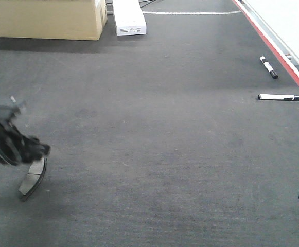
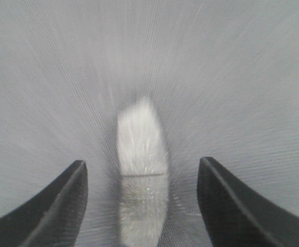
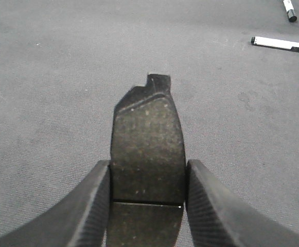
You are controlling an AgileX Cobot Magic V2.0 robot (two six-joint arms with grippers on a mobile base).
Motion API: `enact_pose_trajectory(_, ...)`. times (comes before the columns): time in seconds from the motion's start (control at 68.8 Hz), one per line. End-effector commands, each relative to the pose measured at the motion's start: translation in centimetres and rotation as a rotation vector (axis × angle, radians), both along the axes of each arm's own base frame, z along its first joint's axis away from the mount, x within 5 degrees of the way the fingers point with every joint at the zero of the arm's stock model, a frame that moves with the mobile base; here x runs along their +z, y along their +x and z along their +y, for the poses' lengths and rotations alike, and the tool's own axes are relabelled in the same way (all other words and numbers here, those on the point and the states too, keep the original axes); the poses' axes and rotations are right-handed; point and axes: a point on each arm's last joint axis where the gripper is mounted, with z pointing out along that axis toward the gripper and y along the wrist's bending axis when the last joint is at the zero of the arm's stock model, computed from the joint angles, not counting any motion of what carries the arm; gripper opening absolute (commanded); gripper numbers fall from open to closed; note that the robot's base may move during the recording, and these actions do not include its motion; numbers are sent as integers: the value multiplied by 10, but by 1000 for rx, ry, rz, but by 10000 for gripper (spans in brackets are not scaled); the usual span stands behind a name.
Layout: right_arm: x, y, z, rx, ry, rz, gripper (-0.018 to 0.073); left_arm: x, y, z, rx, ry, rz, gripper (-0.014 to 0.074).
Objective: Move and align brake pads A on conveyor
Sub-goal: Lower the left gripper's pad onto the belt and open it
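Your right hand is clenched on a brake pad. Its two black, finely ribbed fingers press against the pad's long edges. The pad is a dark, grainy oblong with gently curved sides. A thin groove runs across it between the fingers, and the far end of the backing plate has a stepped, notched tab. This pad is held well above the conveyor, a matt dark grey belt with a felt-like nap.

Your left hand is released, with its smooth black curved fingers spread wide. A second brake pad lies between them with a clear gap on each side. The wrist view is blurred, so this pad shows only as a pale, speckled oblong with one cross groove. In the front view you see it slanted under the hand at the belt's left side, with its lower end at the felt.

Farther out, two markers lie near the belt's right side, one crosswise and one angled. Both have white barrels and black ends, and you can't read any writing on them. A red frame edge runs beside them. At the far end sit a plain cardboard box and a long white box whose dark print is too small to read.
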Motion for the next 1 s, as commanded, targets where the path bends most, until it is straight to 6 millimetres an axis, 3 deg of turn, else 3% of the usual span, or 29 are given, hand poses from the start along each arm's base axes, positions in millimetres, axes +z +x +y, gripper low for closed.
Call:
enact_pose_trajectory(0.0,18,4,0,-2,11,-118,-5,51,-13,0,-15,-5,-224,412)
enact_pose_trajectory(0.189,18,4,0,-2,11,-118,-5,86,-60,5,7,-15,-475,366)
enact_pose_trajectory(0.479,18,4,0,-2,11,-118,-5,109,-144,10,13,-30,-699,351)
enact_pose_trajectory(0.668,18,4,0,-2,11,-118,-5,102,-189,13,10,-38,-773,351)
enact_pose_trajectory(0.988,18,4,0,-2,11,-118,-5,81,-233,15,35,-93,-944,351)
